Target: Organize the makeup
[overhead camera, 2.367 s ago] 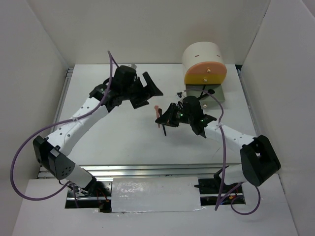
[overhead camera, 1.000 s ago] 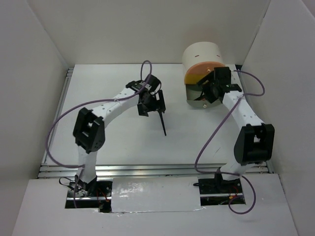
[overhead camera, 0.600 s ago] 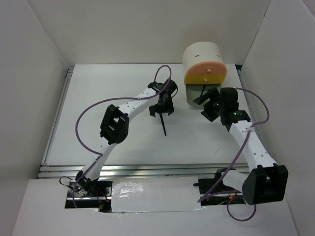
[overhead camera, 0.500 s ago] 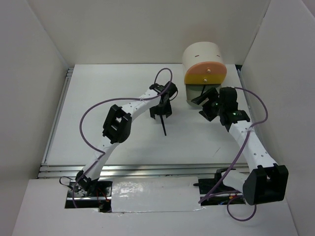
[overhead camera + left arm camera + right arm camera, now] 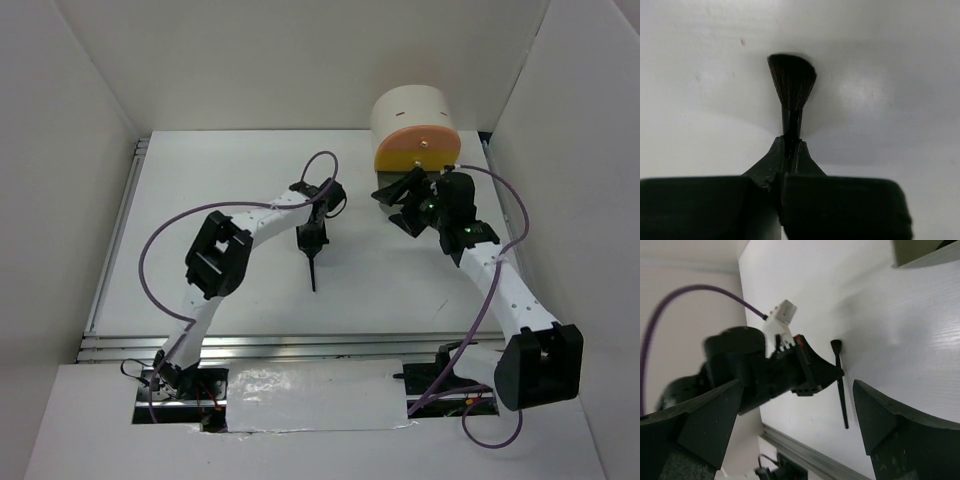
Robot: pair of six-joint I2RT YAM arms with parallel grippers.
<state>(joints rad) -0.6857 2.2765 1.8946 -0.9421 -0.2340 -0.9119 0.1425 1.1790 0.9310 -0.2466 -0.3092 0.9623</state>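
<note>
The white counter (image 5: 200,200) fills the floor of the workspace, with white walls around it. At its far right stands the big cream box (image 5: 410,112) with a round top. Its orange drawer front (image 5: 417,150) faces the arms.

The left arm (image 5: 262,213) reaches from the near left corner to the middle of the counter, and a purple cable (image 5: 148,270) loops beside it. The right arm (image 5: 497,285) goes up along the right side and bends toward the box.

The right gripper (image 5: 402,200) is just in front of the lower part of the box. It is released: in the right wrist view its two fingers (image 5: 705,420) stand far apart and nothing is between them. A grey-green corner of the box shows at the top right of that view.

The left gripper (image 5: 790,150) points down at the middle of the counter, well apart from the box. It is clenched on the black brush (image 5: 314,275), and the left wrist view shows the two jaws pressed on the thin handle just behind the head. The fan-shaped bristles (image 5: 791,82) stick out in front of the jaws, very near the white surface. I cannot tell if they touch it. From above, the long handle comes out under the gripper and points toward the near edge of the counter. The head is hidden there.
</note>
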